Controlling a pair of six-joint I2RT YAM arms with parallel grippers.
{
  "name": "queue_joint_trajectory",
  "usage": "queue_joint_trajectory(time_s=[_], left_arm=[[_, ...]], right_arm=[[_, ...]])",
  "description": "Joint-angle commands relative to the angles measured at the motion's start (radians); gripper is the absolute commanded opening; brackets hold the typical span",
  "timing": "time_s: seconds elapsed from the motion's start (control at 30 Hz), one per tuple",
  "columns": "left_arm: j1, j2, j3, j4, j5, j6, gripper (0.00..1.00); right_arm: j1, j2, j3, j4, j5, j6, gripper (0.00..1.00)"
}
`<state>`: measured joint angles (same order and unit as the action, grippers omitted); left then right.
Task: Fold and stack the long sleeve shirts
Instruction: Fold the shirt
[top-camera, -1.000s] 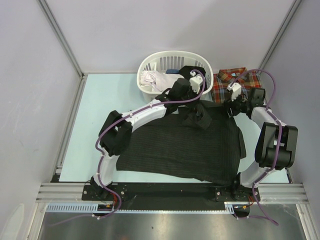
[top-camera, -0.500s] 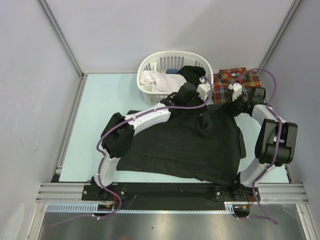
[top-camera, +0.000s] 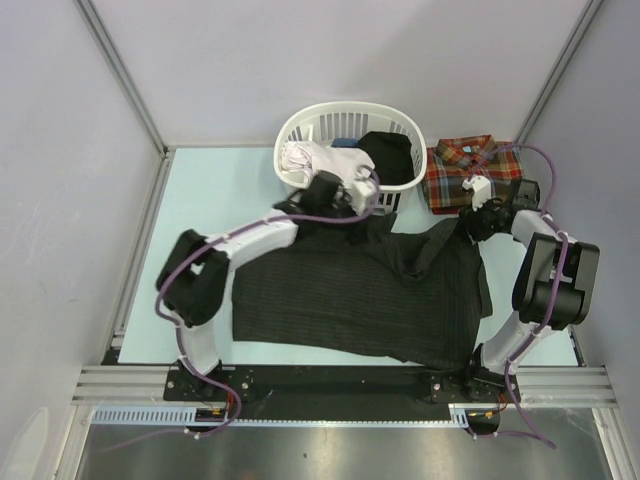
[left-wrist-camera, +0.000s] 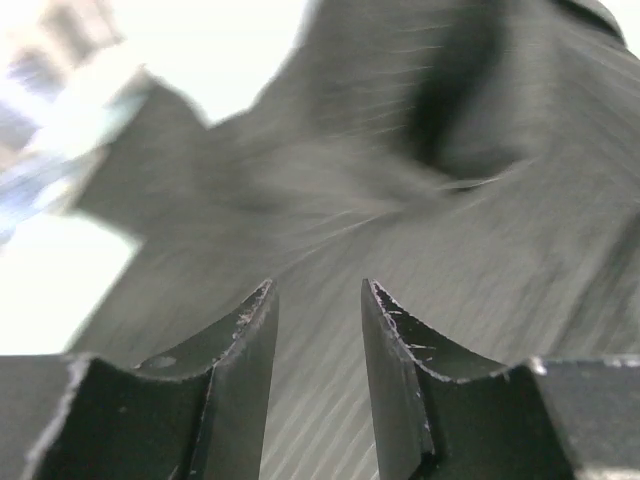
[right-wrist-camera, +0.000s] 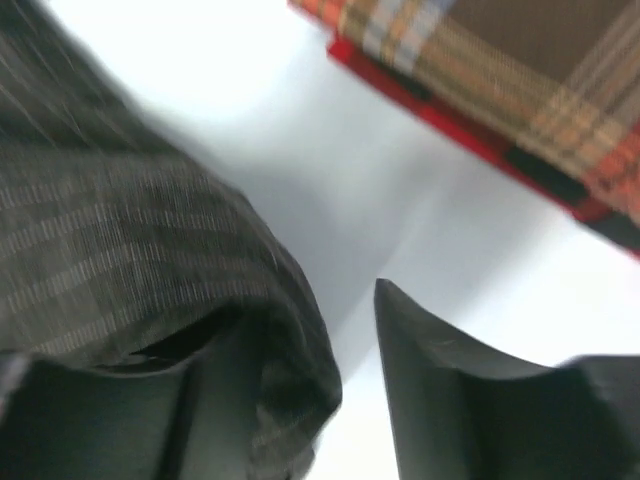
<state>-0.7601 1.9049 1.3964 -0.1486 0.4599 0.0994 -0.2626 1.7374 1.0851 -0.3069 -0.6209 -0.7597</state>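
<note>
Lying spread flat over the middle of the table (top-camera: 190, 200), the black pinstriped shirt (top-camera: 350, 295) reaches almost to the arm bases, and a darker fold of cloth runs slantwise near its far right corner. The plaid shirt (top-camera: 468, 165) sits folded in the far right corner, just beside the white laundry basket (top-camera: 300, 125), which holds a pale cloth and a black one.

The left gripper (left-wrist-camera: 317, 290) hovers over the far edge of the black shirt, close to the basket. Its fingers stand moderately apart with nothing between them.

The right gripper (top-camera: 466, 222) is at the shirt's far right corner. Its fingers are also apart. The pinstriped cloth hangs over one finger, and bare table shows in the gap, so it is not clamped.
</note>
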Motion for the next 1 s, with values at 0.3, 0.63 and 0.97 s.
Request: queue_joint_trajectory(time_s=[0.3, 0.63, 0.97], left_arm=[[0.473, -0.289, -0.269, -0.154, 0.02, 0.029, 0.44], [0.544, -0.478, -0.343, -0.072, -0.048, 0.003, 0.58], [0.608, -0.667, -0.336, -0.051, -0.219, -0.007, 0.99]], right_arm=[[-0.136, -0.219, 0.155, -0.431, 0.001, -0.205, 0.83], [0.259, -0.421, 0.078, 0.021, 0.019, 0.646, 0.87], [0.664, -0.184, -0.031, 0.297, 0.571, 0.709, 0.93]])
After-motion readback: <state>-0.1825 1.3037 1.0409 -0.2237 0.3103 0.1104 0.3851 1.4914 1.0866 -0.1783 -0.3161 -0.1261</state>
